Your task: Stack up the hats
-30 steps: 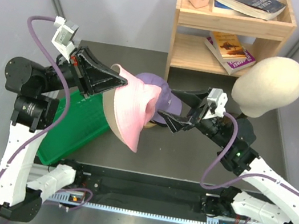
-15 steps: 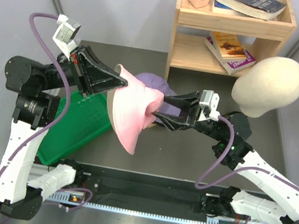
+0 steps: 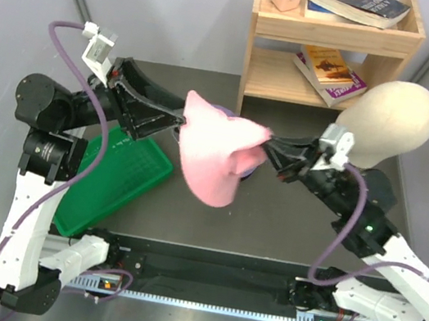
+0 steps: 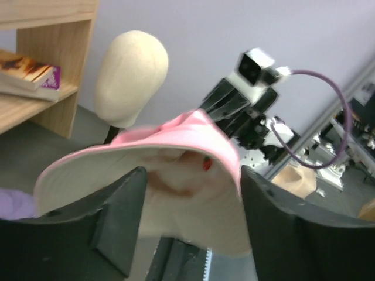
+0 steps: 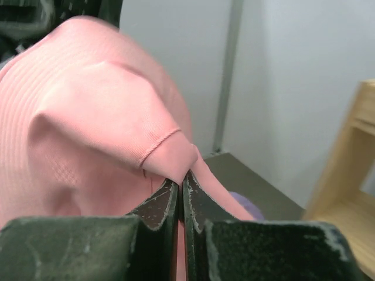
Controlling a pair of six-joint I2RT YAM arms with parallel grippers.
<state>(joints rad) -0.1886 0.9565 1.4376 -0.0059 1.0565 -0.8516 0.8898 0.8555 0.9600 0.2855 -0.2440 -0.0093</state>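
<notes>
Grey table (image 3: 288, 215) runs back to a wooden shelf (image 3: 254, 51) at far right, where the book covers carry lettering too small to read. Two hats show. One pink hat (image 3: 215, 156), soft ribbed fabric with a pale lining, is stretched in the air over mid-table. One lavender cap (image 4: 13, 204) sits just under it, mostly hidden.

The right gripper (image 3: 271, 147) is pinched tight on the pink hat's right edge. The left gripper (image 3: 175, 123) has its fingers (image 4: 117, 222) spread, with the brim's left edge between them.

One cream mannequin head (image 3: 391, 125) stands at right, one green tray (image 3: 123, 182) at left.
</notes>
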